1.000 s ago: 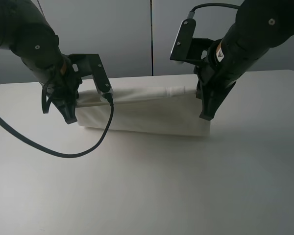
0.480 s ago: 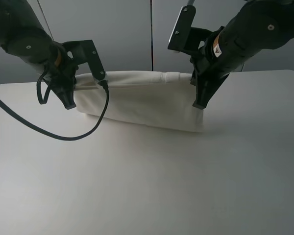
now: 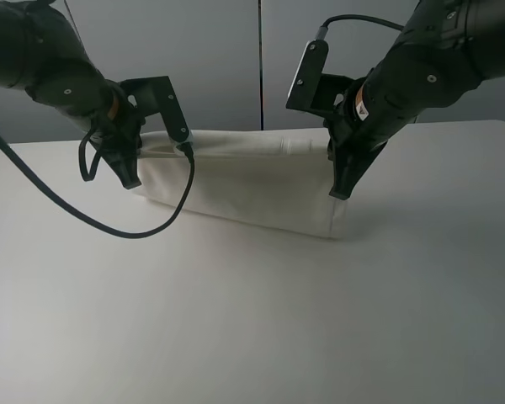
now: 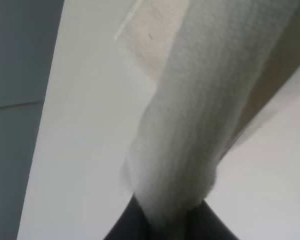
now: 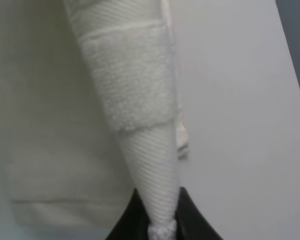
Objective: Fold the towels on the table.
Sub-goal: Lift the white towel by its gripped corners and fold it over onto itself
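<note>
Left hand (image 3: 131, 175) and right hand (image 3: 340, 187) each pinch one end of the towel (image 3: 252, 189), which hangs down to the bench (image 3: 252, 320).

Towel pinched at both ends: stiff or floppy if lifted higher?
Probably floppy: the towel drapes down from the left hand and right hand, and its lower edge appears to rest on the table. Likely grippy, since the terry pile bunches in each pinch.

The left arm (image 3: 55, 71) and right arm (image 3: 442, 50) are bulky and matte black, with small silver screws (image 3: 430, 77). A black cable (image 3: 135, 236) loops off the left arm. The right arm bears an orange-white sticker (image 3: 363, 101). The left gripper (image 3: 130, 178) and right gripper (image 3: 340, 190) taper to black wedges.
</note>
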Motion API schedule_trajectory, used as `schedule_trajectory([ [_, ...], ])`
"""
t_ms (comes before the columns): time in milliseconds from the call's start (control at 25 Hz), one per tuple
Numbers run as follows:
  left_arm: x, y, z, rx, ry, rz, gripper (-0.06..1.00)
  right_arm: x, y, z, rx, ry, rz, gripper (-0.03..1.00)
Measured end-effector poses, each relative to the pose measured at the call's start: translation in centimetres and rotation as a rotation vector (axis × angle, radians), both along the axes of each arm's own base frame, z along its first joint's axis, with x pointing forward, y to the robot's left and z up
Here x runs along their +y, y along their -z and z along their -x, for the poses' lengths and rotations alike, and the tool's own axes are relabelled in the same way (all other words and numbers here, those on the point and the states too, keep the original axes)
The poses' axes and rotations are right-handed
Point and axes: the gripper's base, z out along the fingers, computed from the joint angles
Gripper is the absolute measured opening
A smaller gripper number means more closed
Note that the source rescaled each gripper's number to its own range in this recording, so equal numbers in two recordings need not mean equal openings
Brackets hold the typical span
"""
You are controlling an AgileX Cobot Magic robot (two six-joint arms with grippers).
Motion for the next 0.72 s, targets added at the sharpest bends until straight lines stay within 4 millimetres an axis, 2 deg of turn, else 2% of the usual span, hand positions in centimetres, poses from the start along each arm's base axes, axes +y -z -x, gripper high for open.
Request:
schedule_trajectory([
  [320, -1.8, 0.5, -1.6, -0.016, 0.018, 0.032, 0.00, -2.3, -0.1, -1.7, -0.034, 0.077, -0.050, 0.05],
  [440, -1.8, 0.8, -2.2, -0.017, 0.010, 0.035, 0.00, -2.3, -0.1, -1.9, -0.046, 0.072, -0.066, 0.05],
  [720, -1.1, 1.6, -3.2, -0.004, -0.008, 0.033, 0.00, -1.7, 1.7, -2.5, -0.028, 0.052, -0.076, 0.05],
])
